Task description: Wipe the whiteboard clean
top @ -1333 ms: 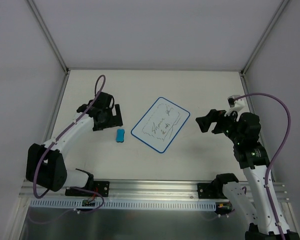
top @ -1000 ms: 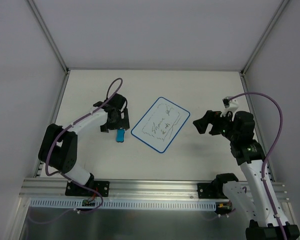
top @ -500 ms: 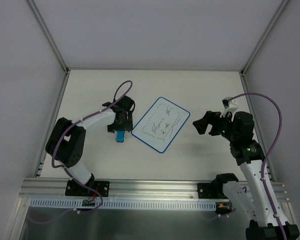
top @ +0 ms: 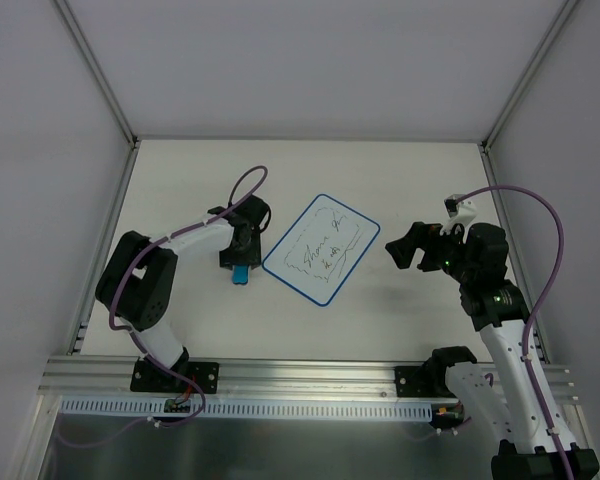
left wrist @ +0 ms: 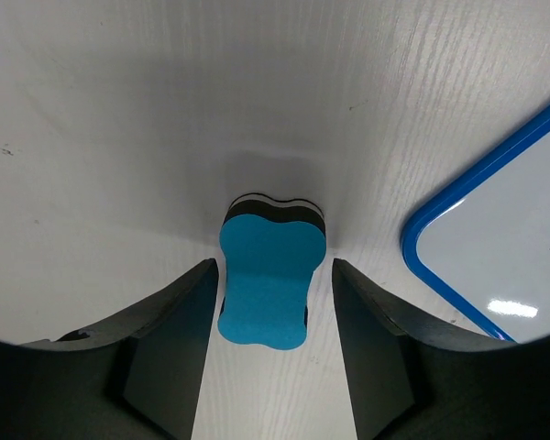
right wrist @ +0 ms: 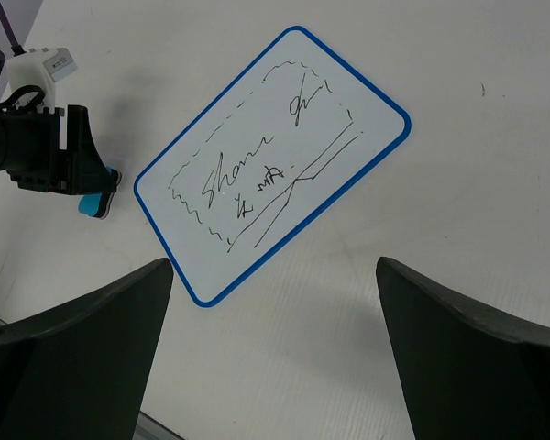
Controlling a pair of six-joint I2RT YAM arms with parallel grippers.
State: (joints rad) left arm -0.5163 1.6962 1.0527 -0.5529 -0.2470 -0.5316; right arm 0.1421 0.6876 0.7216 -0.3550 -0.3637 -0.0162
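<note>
The whiteboard lies tilted mid-table, white with a blue border and dark scribbles; it also shows in the right wrist view and its corner in the left wrist view. A small blue eraser block lies just left of it. My left gripper is open, low over the eraser, with one finger on each side of it and small gaps between. My right gripper is open and empty, held above the table right of the board.
White table with a metal rail along the near edge and grey walls around it. In the right wrist view the left gripper and eraser show at far left.
My left gripper has moved down and slightly right, from higher up to straddling the eraser. The right arm shifted slightly left early on, then held still.
</note>
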